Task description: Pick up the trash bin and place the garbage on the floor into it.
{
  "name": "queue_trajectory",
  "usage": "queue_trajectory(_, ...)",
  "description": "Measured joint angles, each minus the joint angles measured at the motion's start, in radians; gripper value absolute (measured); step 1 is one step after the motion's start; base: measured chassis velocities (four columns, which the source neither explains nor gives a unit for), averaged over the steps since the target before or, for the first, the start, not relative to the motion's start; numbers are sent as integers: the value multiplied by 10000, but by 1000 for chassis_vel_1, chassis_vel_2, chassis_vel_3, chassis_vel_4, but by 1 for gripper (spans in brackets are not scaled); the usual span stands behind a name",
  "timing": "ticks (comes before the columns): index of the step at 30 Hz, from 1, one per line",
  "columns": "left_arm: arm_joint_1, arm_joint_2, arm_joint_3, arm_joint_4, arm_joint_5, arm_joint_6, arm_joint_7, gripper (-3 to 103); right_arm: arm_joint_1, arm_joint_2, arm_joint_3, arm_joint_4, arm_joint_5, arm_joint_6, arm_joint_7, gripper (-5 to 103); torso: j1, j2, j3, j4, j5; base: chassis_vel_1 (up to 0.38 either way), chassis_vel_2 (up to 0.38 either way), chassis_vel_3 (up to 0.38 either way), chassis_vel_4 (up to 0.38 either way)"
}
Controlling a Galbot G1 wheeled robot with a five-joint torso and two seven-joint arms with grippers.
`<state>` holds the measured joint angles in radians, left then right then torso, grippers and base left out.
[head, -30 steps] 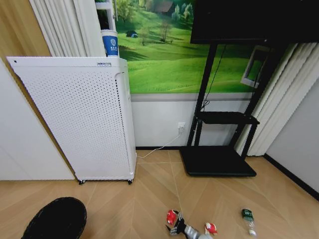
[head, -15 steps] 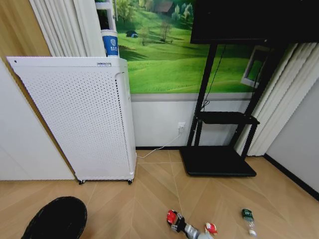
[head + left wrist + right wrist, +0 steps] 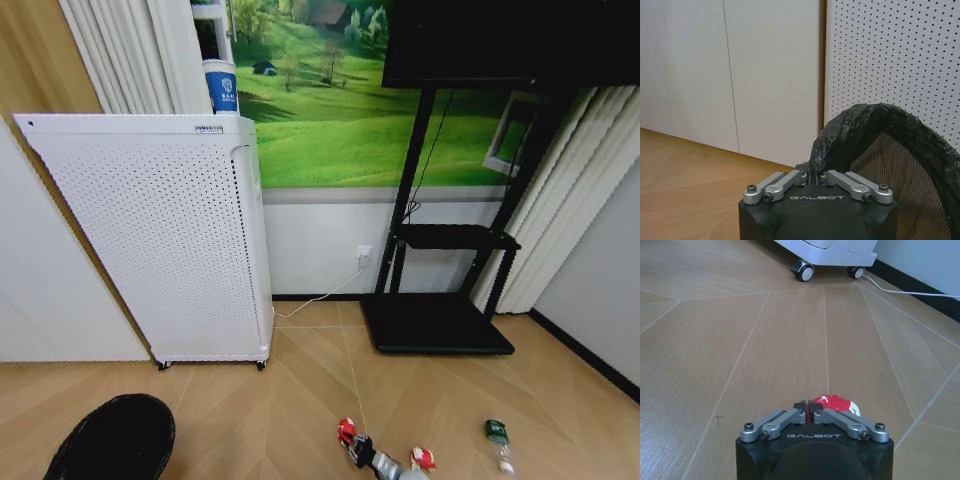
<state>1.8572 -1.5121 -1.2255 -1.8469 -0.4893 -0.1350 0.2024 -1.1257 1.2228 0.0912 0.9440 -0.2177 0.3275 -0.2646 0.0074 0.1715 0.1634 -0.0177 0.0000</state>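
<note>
Low on the herringbone wood floor (image 3: pixel 300 400), the right gripper (image 3: pixel 808 410) pinches a red crumpled wrapper (image 3: pixel 837 404) — fingers pressed together on it, near the white perforated appliance (image 3: pixel 170 240) on its castors. The left gripper (image 3: pixel 810 176) clamps the liner-wrapped rim of the black mesh trash bin (image 3: pixel 890 150). A red-and-white scrap (image 3: pixel 423 459) and a green-labelled bottle (image 3: pixel 497 438) lie nearby.
</note>
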Motion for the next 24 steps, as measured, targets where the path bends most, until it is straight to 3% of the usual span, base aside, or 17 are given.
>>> queue_trajectory(2, -1, 0, 8, -2, -18, 17, -2, 4, -32, -22, 33, 14, 0, 14, 4, 0, 0, 0, 0, 0, 0, 0, 0, 0, 0)
queue_trajectory(5, -15, 21, 22, -17, -35, 29, -7, 4, -110, -168, 142, 144, 66, -3, 134, 16, 0, 0, 0, 0, 0, 0, 0, 0, 0)
queue_trajectory(7, -18, 24, 23, -26, -40, 36, -7, 4, -109, -174, 157, 144, 66, -3, 151, 16, 0, 0, 0, 0, 0, 0, 0, 0, 0)
queue_trajectory(10, -28, 30, 25, -38, -45, 47, -12, 4, -158, -239, 201, 217, 285, 8, 148, 32, 1, 0, 0, 1, 1, 0, 0, 0, 0)
queue_trajectory(11, -28, 30, 25, -38, -45, 47, -12, 4, -158, -239, 201, 217, 285, 8, 148, 32, 1, 0, 0, 1, 1, 0, 0, 0, 0)
queue_trajectory(16, -48, 28, 30, -46, -51, 51, -16, 4, -241, -360, 235, 392, 401, -153, 34, 54, 1, 0, -1, 0, 0, 0, 0, 0, 0)
queue_trajectory(20, -51, 28, 35, -60, -62, 57, -20, 4, -240, -361, 234, 392, 320, -258, 9, 65, 0, 0, 0, 0, 0, 0, 0, 0, 0)
queue_trajectory(23, -44, 28, 35, -58, -87, 61, -25, 4, -202, -285, 188, 354, 183, -398, 47, 81, 1, 0, 0, 0, 0, 0, 0, 0, 0)
queue_trajectory(24, -39, 28, 33, -56, -96, 61, -25, 4, -187, -265, 179, 335, 161, -404, 69, 81, 0, 0, 0, 0, 1, 0, 0, 0, 0)
